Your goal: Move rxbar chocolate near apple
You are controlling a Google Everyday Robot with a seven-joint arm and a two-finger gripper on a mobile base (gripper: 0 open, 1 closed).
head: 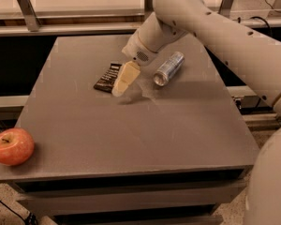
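Note:
The rxbar chocolate (107, 78) is a flat dark wrapper with white text, lying on the grey table (131, 125) left of centre towards the back. My gripper (120, 89) hangs from the white arm with its cream fingers pointing down, just to the right of the bar and partly over its right edge. The apple (12, 146) is red-orange with a dark stem and sits at the table's front left corner, far from the bar.
A silver can (168, 68) lies on its side to the right of the gripper. The white arm (215, 32) crosses the upper right. Shelving and a rail run behind the table. The table's edges drop off at front and left.

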